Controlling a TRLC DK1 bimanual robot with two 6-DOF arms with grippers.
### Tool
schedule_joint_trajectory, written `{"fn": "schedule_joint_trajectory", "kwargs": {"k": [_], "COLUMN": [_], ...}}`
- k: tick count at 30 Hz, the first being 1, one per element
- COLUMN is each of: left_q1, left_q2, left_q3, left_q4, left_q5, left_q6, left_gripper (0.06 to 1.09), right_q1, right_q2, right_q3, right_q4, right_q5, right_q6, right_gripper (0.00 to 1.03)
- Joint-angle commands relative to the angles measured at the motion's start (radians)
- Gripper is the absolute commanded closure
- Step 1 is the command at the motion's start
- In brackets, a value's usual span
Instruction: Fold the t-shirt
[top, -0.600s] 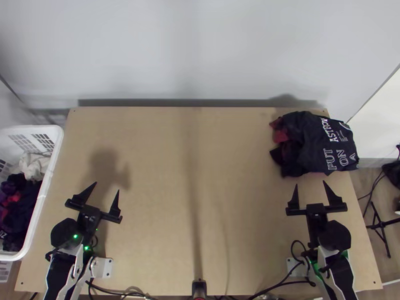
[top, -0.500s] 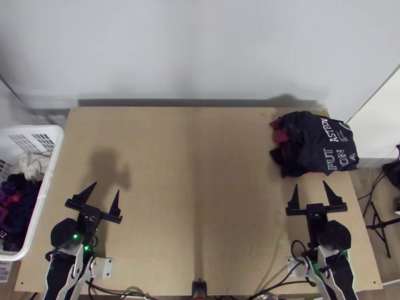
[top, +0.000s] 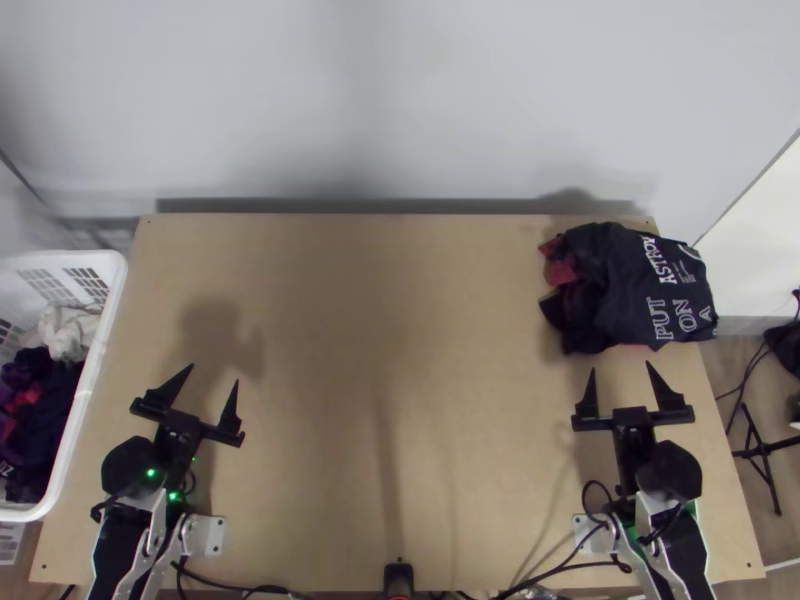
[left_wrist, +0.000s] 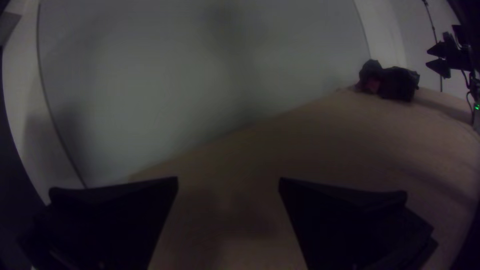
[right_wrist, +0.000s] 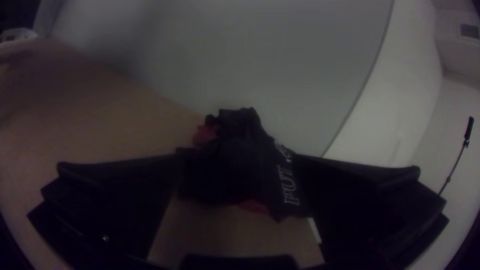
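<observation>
Robotics lab or similar robot test setup. Light wooden tabletop (top: 470, 430) with two silver-grey and black jointed arms (top: 676, 550) based at the near left and near right corners, each beside a pale metal plate with holes (top: 212, 537). Loose black cables (top: 555, 572) along the near edge, small green indicator lights (top: 151, 473) on the left arm. Plain light-grey wall (top: 400, 100) behind the far edge. Black tripod-type stand (top: 762, 452) on the floor, right. White plastic basket (top: 112, 285) of clothes (top: 30, 410), left: homely item, but the rig says lab.
</observation>
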Motion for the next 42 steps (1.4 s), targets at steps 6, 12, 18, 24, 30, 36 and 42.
{"fn": "schedule_joint_trajectory", "kwargs": {"k": [6, 12, 18, 24, 30, 36, 42], "left_q1": [0.0, 0.0, 0.0, -0.012, -0.024, -0.035, -0.015], "left_q2": [0.0, 0.0, 0.0, 0.0, -0.001, 0.0, 0.0], "left_q3": [0.0, 0.0, 0.0, -0.001, 0.002, -0.001, -0.001], "left_q4": [0.0, 0.0, 0.0, -0.001, 0.012, -0.001, -0.003], "left_q5": [0.0, 0.0, 0.0, 0.0, 0.011, 0.011, 0.025], "left_q6": [0.0, 0.0, 0.0, -0.003, -0.026, -0.001, 0.069], "left_gripper": [0.1, 0.1, 0.1, 0.1, 0.1, 0.1, 0.1], "right_q1": [0.002, 0.002, 0.002, 0.009, 0.035, 0.017, 0.005], "right_q2": [0.001, 0.0, 0.0, 0.0, 0.0, -0.002, 0.001], "right_q3": [0.0, 0.0, 0.0, 0.0, 0.0, 0.0, 0.0], "right_q4": [0.0, 0.0, 0.0, 0.0, -0.008, -0.009, -0.004], "right_q5": [0.0, 0.0, 0.0, -0.003, -0.027, -0.027, -0.026], "right_q6": [0.0, 0.0, 0.0, 0.017, 0.037, 0.032, 0.117], "right_gripper": [0.04, 0.04, 0.04, 0.04, 0.04, 0.04, 0.04]}}
